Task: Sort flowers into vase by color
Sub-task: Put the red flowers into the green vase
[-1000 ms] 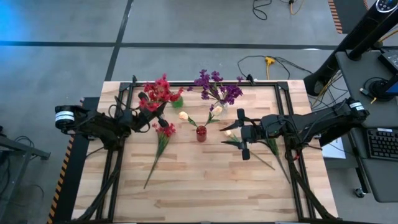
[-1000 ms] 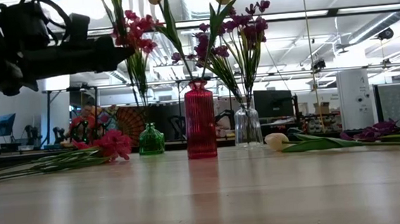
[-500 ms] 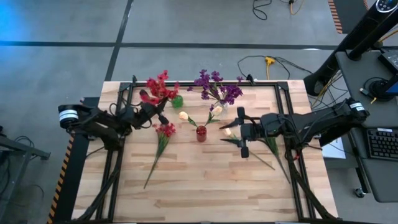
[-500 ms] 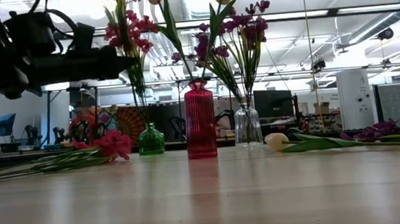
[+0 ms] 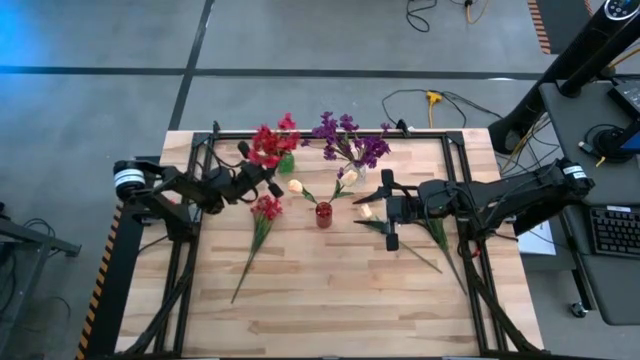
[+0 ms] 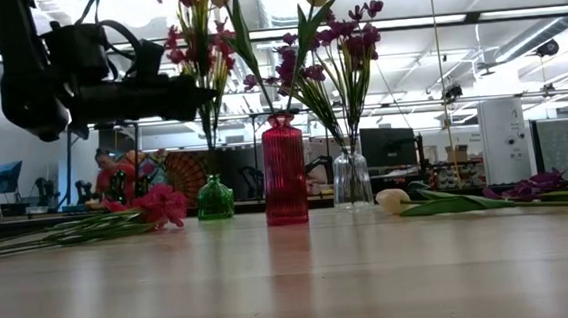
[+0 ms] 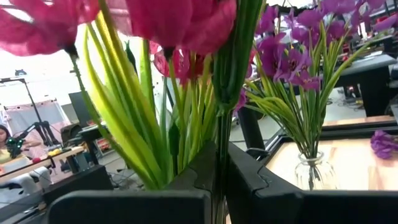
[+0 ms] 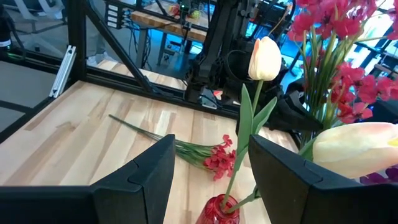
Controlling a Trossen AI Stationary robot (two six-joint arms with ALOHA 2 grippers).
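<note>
My left gripper (image 5: 263, 180) (image 6: 197, 95) is shut on a red flower sprig (image 5: 270, 142) (image 6: 193, 35) that stands above the small green vase (image 5: 287, 163) (image 6: 215, 199). Its stems run down to the vase's mouth. The red vase (image 5: 323, 214) (image 6: 284, 171) holds cream tulips, and the clear vase (image 5: 356, 172) (image 6: 352, 179) holds purple sprigs. A second red sprig (image 5: 262, 212) lies flat on the table. My right gripper (image 5: 388, 213) is open and hovers beside a cream tulip (image 5: 367, 212) that lies on the table. My left gripper pinches the red sprig's green stems (image 7: 221, 152) between its two fingers, below the blossoms and above the vase. It comes level from the table's left, with the fingers across the stems. The sprig is nearly upright, and its lower end is at the green vase's neck (image 6: 213, 176).
A purple sprig (image 6: 536, 181) and green stems (image 5: 432, 240) lie on the table right of the right gripper. A black frame (image 5: 300, 133) runs along the table's far edge. Bare wood (image 5: 330, 300) fills the near half.
My left gripper has moved toward the table's right and far edge, still shut on the red sprig. The sprig has tipped from leaning left to nearly upright, and its blossoms now stand over the green vase.
</note>
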